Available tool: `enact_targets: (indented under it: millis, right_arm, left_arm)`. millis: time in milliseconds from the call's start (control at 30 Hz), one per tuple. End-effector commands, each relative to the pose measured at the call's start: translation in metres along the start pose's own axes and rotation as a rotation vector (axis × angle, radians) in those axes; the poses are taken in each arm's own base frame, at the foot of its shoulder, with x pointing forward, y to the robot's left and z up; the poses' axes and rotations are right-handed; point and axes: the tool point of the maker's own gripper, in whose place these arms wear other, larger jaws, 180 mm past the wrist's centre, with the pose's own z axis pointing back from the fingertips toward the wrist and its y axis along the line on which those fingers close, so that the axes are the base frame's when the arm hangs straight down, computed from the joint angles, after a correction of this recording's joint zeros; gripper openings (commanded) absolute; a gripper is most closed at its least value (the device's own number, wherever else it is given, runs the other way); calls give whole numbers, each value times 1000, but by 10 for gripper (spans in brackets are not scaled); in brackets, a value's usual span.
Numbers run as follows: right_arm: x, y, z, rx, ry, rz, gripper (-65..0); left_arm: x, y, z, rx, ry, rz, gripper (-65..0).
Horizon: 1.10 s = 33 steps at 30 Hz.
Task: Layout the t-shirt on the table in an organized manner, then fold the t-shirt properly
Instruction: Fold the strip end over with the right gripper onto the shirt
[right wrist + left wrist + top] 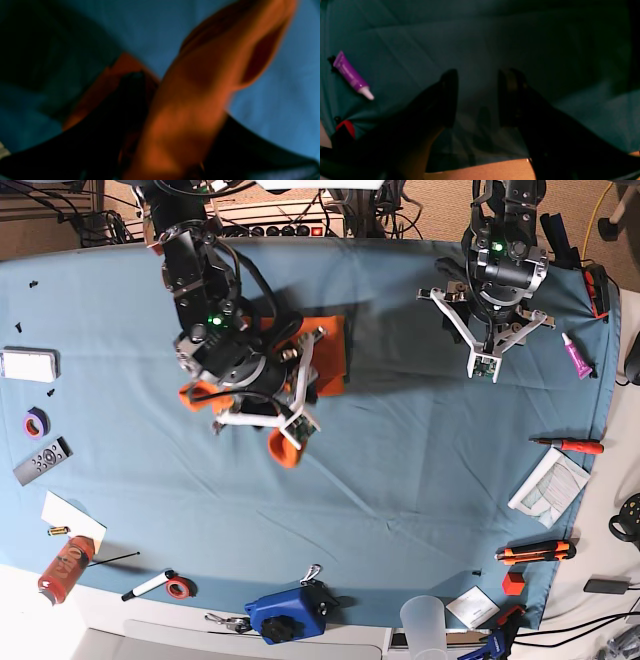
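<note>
The bright orange t-shirt (330, 348) lies bunched on the blue-teal table (420, 480), left of centre and mostly hidden under my right arm. My right gripper (290, 430) is shut on a fold of it, and a twist of fabric hangs from the tip. In the blurred right wrist view the orange fabric (200, 87) runs up between the dark fingers (125, 105) above the table cloth (287, 87). My left gripper (490, 340) is open and empty at the back right, away from the shirt. In the left wrist view its fingers (450, 97) stand apart over bare cloth (480, 45).
A purple tube (352, 75) lies near the right edge, also in the base view (577, 355). A red screwdriver (570, 445), paper (548, 485) and box cutter (535, 552) lie at the right. A blue object (290, 618) and cup (425, 620) sit at the front. A remote (42, 462) and orange-red bottle (62, 570) lie at the left.
</note>
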Motion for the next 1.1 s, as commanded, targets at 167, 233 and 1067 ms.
enact_targets:
  millis: [167, 233, 1067]
  right_arm:
    - [52, 20, 19, 58, -204, -7, -442]
    - [56, 36, 18, 90, -208, 21, -442]
    - [-35, -177, 40, -467, -8, -269, -554]
  left_arm:
    - [9, 3, 4, 10, -40, 0, -406]
    - [11, 3, 4, 10, -47, 0, -406]
    - [11, 3, 4, 9, -51, 0, -406]
